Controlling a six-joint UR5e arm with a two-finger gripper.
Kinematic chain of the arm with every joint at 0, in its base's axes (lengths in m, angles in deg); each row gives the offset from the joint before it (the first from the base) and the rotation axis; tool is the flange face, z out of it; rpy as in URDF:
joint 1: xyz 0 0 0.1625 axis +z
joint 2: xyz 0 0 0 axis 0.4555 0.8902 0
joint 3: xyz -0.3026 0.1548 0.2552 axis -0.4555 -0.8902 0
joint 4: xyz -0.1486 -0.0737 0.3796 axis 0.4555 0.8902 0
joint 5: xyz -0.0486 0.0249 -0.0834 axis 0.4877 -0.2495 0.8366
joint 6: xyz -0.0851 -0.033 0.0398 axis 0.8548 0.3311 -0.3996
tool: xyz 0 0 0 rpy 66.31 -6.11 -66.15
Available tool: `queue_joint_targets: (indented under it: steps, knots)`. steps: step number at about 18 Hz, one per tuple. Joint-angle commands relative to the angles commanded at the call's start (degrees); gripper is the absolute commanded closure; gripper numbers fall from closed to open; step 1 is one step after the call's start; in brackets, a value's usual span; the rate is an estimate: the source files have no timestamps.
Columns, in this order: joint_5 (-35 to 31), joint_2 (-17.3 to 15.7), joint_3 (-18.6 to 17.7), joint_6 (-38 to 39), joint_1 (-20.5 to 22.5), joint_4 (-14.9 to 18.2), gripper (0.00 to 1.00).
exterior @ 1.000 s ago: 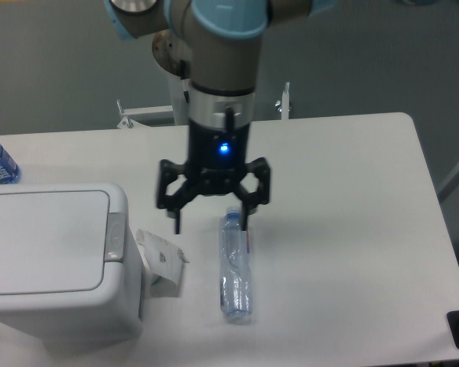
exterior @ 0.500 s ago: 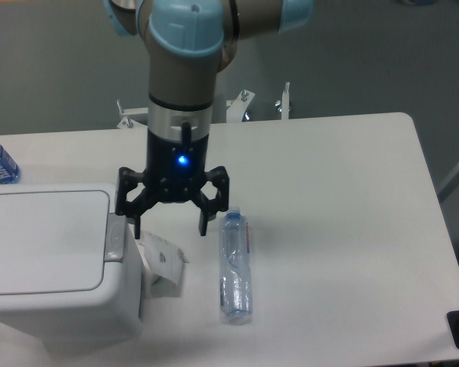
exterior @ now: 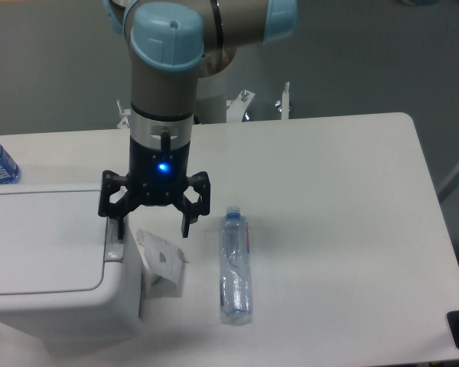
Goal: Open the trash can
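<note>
White plastic trash can (exterior: 50,260), lid shut, sits below and to the left of the gripper (exterior: 153,222), whose jaws are spread wide and empty. One fingertip hovers over the grey push-button strip (exterior: 115,238); drifting sideways, it would pass well above the crumpled paper (exterior: 161,264).

A single fixed camera looks down from the front at the white table (exterior: 344,199), fairly close.

White rectangular trash can (exterior: 46,264) at table's left front; flat lid shut; grey button strip on right rim.
</note>
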Motion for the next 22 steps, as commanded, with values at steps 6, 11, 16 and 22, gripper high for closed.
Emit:
queue_joint_targets:
  steps: [6, 11, 16, 22]
  knots:
    - [0.0, 0.0, 0.0, 0.0, 0.0, 0.0, 0.0]
    - [0.0, 0.3, 0.1, 0.0, 0.0, -0.1, 0.0]
    - [0.0, 0.5, 0.3, 0.0, 0.0, -0.1, 0.0]
    - [0.0, 0.9, 0.4, -0.3, 0.0, -0.1, 0.0]
